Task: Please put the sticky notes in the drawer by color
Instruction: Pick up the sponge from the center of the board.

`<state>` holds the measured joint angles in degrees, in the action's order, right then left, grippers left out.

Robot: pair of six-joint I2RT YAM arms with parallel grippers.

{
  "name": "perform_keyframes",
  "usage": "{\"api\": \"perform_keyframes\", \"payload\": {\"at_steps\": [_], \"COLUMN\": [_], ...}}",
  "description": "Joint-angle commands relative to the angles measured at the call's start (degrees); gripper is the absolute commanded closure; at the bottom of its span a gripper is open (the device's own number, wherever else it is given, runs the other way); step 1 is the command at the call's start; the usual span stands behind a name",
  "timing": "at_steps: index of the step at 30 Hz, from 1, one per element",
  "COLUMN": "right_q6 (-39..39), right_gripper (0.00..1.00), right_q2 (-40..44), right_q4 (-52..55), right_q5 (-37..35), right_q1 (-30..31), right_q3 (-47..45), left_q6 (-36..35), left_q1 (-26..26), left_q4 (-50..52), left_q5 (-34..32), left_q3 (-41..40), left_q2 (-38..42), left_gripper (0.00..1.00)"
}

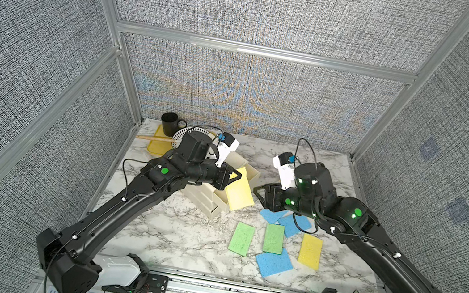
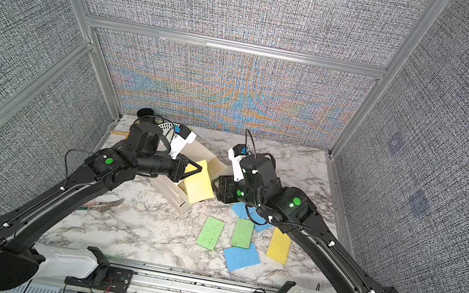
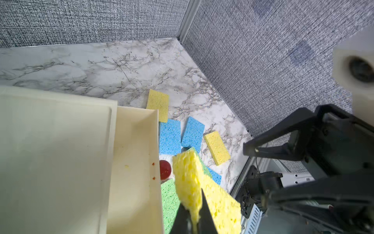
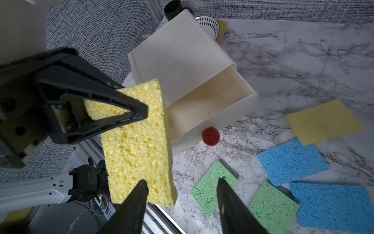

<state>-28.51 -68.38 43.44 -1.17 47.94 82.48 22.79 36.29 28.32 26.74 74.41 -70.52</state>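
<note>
The left claw (image 3: 193,202) is clenching a yellow sticky note (image 4: 135,145) near the front of the pulled-out top drawer (image 4: 232,113), which seems to be holding only small stains (image 3: 153,170), while the right claw (image 4: 182,180) is hanging released at the note's free end.

Black arms (image 1: 118,208) with green dots (image 1: 164,170), white cable ties (image 1: 123,199), looping cables (image 1: 124,171), white bases (image 1: 117,270), and triangular-framed left claw (image 1: 237,177).

The yellow sticky note (image 4: 137,145) looks porous and rough, the drawer (image 4: 212,97) smooth plastic.
</note>
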Motion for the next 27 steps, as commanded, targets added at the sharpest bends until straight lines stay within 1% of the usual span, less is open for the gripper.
{"api": "perform_keyframes", "payload": {"at_steps": [1, 3, 6, 8, 11, 14, 19, 25, 27], "right_q6": [-8.14, -11.08, -13.70, -15.56, -18.56, -20.84, -21.90, -21.76, -21.48], "right_gripper": [0.40, 0.35, 0.32, 0.31, 0.30, 0.29, 0.31, 0.40, 0.44], "right_q2": [3.94, 7.04, 8.14, 7.45, 6.53, 6.31, 5.47, 4.99, 4.41], "right_q4": [-4.40, -9.74, -16.52, -20.89, -27.61, -32.04, -34.14, -35.05, -35.16], "right_q5": [-1.33, 2.66, 9.48, 14.07, 18.86, 20.03, 20.32, 17.25, 16.65], "right_q1": [-0.22, -0.27, -0.26, -0.26, -0.16, 0.05, 0.14, 0.05, 0.00], "right_q3": [-2.71, -6.31, -9.42, -11.21, -13.63, -15.25, -15.55, -14.65, -13.82], "left_q6": [11.46, 17.79, 24.14, 27.57, 31.26, 32.99, 34.05, 34.56, 34.68], "left_q1": [0.00, -0.04, -0.16, -0.22, -0.17, -0.17, -0.17, -0.17, -0.17], "left_q4": [-12.62, -18.92, -26.73, -30.96, -34.99, -36.49, -37.36, -38.14, -38.42], "left_q5": [-4.55, -8.72, -12.17, -13.05, -12.95, -11.89, -10.35, -9.05, -8.43], "left_q3": [-4.74, -9.44, -14.93, -17.59, -19.85, -20.53, -21.03, -21.15, -21.13], "left_q2": [4.23, 8.09, 12.25, 14.14, 15.23, 15.33, 14.89, 14.42, 14.02], "left_gripper": [0.99, 0.99, 0.99, 0.99, 0.99, 0.99, 0.99, 0.99, 0.99]}}
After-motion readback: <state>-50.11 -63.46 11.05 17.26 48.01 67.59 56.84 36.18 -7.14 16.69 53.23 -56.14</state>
